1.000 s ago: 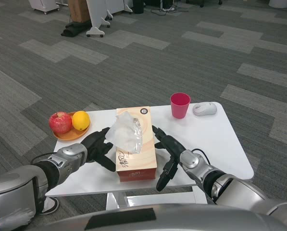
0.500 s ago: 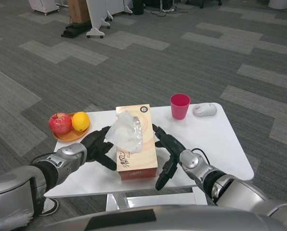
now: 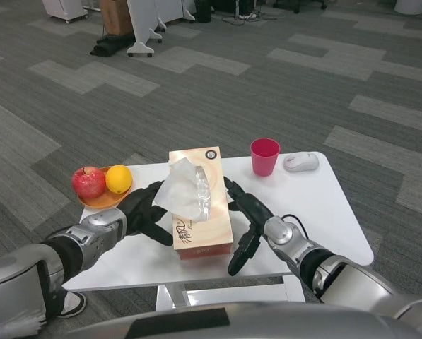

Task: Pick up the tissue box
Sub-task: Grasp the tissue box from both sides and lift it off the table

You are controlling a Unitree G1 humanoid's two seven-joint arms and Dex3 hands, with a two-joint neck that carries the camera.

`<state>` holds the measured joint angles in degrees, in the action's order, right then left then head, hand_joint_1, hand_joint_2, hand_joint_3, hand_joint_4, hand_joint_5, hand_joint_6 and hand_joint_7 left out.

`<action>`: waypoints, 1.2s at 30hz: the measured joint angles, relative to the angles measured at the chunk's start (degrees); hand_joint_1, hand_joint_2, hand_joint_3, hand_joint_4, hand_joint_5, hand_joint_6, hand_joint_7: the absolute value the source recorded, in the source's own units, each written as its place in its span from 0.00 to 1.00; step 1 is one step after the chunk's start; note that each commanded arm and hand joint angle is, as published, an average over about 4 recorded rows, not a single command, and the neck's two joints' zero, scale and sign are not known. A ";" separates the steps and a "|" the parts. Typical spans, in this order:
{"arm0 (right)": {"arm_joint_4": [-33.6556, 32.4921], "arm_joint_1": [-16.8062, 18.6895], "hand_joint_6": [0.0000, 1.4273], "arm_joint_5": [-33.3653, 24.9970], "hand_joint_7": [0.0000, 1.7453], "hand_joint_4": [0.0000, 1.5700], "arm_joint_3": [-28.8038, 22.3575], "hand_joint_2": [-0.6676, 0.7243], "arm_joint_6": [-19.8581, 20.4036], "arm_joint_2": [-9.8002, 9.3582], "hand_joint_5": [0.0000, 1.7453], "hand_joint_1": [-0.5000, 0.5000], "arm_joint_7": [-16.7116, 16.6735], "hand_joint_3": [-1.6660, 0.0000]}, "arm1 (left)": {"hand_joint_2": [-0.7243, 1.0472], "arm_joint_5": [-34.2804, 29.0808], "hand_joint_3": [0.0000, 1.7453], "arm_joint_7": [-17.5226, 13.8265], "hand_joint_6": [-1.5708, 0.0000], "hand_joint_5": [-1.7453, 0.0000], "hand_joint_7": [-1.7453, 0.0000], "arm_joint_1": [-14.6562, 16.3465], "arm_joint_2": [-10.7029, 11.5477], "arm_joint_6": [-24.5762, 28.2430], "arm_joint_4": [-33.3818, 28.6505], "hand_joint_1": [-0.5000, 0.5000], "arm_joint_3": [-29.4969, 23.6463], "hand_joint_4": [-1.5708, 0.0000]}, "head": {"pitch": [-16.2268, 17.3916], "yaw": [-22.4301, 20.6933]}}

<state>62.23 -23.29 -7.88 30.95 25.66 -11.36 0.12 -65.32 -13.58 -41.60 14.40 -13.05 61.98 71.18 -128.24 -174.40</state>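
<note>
I see tissue box point(image 3: 200, 212) (tissue poking up) | left hand point(image 3: 145, 210) and right hand point(image 3: 244, 215) pressing its sides, clasping it between them | white table point(image 3: 317, 205)

The tissue box point(image 3: 200, 208) sits mid-table point(image 3: 317, 205) toward the near edge, a white tissue point(image 3: 184, 189) sticking up from its top. The left hand point(image 3: 145, 212) presses its left side and the right hand point(image 3: 244, 219) its right side. A plate point(image 3: 101, 198) at the left edge holds an apple point(image 3: 88, 181) and a lemon point(image 3: 119, 178). A pink cup point(image 3: 264, 155) and a mouse point(image 3: 300, 161) stand by the far edge.
</note>
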 measured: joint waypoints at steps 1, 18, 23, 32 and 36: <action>-0.17 0.00 0.00 -0.04 0.00 0.00 -0.01 0.77 -0.02 -0.09 0.50 0.54 -0.02 0.95 | 0.95 -0.01 0.05 -0.04 1.00 1.00 1.00 0.04 0.05 0.00 -0.22 1.00 -0.19 0.99 | 0.00 0.00; -1.31 0.00 0.00 -0.28 0.00 0.00 -0.04 0.74 -0.09 -0.45 0.61 0.54 -0.43 0.94 | 0.95 -0.09 0.05 -0.38 1.00 1.00 1.00 0.48 0.38 -0.04 -1.31 1.00 -1.59 1.00 | -0.11 0.15; -1.53 0.00 0.00 -0.28 0.00 0.00 -0.04 0.61 -0.10 -0.53 0.68 0.60 -0.45 0.82 | 0.95 -0.10 0.05 -0.40 1.00 1.00 1.00 0.60 0.38 -0.06 -1.34 1.00 -1.93 1.00 | -0.17 0.14; -1.69 0.00 0.00 -0.29 0.00 0.00 -0.04 0.50 -0.10 -0.69 0.90 0.74 -0.46 0.62 | 0.95 -0.10 0.05 -0.47 1.00 1.00 1.00 0.62 0.38 -0.07 -1.37 1.00 -2.02 1.00 | -0.18 0.24; -1.71 0.00 0.00 -0.29 0.00 0.00 -0.04 0.50 -0.10 -0.77 0.97 0.77 -0.47 0.62 | 0.95 -0.10 0.05 -0.53 1.00 1.00 1.00 0.62 0.39 -0.09 -1.38 1.00 -2.03 0.98 | -0.16 0.35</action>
<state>60.52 -23.28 -8.17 30.91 25.55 -12.13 -0.35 -65.41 -14.11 -40.98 14.78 -13.14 60.60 69.15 -128.40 -174.05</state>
